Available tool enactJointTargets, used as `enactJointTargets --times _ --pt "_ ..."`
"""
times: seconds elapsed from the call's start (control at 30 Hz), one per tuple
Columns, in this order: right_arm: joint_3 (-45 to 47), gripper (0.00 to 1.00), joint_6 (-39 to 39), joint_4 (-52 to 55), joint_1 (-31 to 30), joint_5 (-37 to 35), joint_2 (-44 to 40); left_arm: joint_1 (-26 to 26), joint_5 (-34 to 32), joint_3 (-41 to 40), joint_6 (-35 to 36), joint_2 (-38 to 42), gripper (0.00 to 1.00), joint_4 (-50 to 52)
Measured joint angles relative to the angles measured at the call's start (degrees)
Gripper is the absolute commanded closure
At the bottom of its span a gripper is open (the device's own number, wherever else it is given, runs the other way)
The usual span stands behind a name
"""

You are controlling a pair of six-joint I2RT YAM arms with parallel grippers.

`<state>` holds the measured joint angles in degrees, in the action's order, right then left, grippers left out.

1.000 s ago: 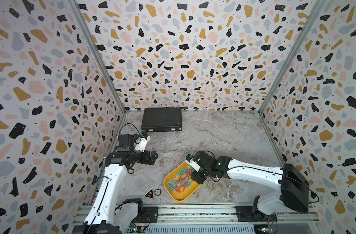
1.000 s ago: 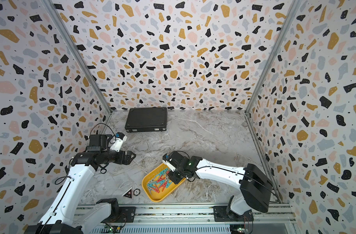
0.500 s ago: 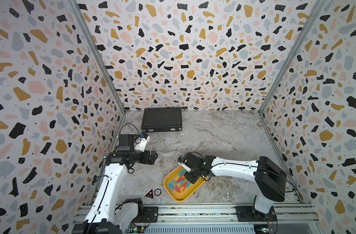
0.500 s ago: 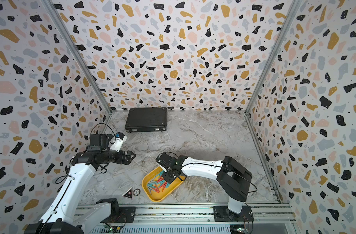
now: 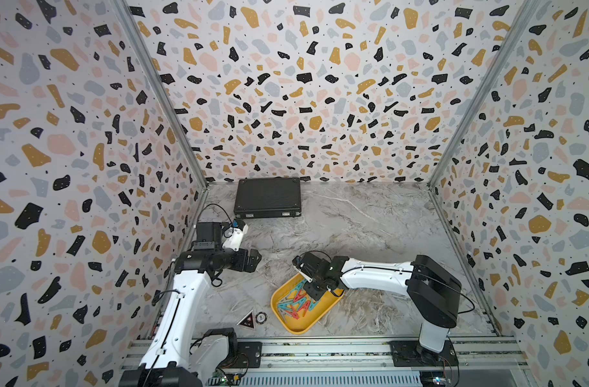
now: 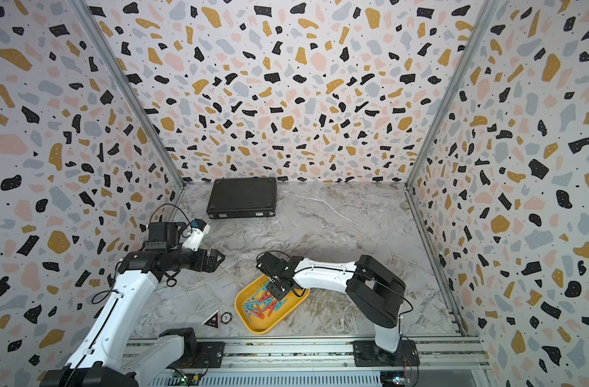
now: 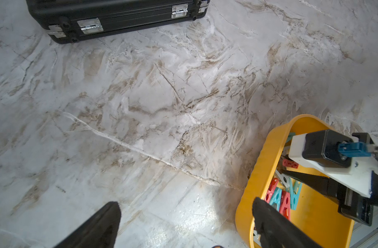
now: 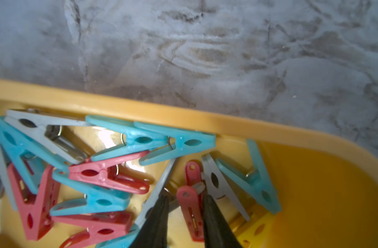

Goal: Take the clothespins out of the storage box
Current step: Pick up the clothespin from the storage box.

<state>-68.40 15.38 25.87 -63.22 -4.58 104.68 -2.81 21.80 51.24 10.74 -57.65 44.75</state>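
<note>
Clothespin (image 8: 192, 214) straddled by right gripper (image 8: 185, 197) in storage box (image 8: 183, 117), grip unclear, left gripper (image 7: 185, 201) agape

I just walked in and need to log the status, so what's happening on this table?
The right end effector is down in the yellow storage box, its fingers either side of a red clothespin; whether they grip it yet is unclear. The other clothespins, teal, red and grey, all lie in the box, none out on the table. The left end effector hangs open above the table beside the box. A closed black case sits at the back.
</note>
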Motion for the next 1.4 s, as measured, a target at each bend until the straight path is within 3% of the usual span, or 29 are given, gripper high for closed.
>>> enactJointTargets --times 0.27,1.4 --pt "-0.02 1.0 0.24 -0.15 0.0 -1.53 0.0 -0.02 0.2 0.0 0.0 0.0 0.0 0.02" --pt "2.78 1.0 4.07 1.14 0.02 -2.82 -15.1 -0.02 0.17 0.0 0.07 0.0 0.0 0.02"
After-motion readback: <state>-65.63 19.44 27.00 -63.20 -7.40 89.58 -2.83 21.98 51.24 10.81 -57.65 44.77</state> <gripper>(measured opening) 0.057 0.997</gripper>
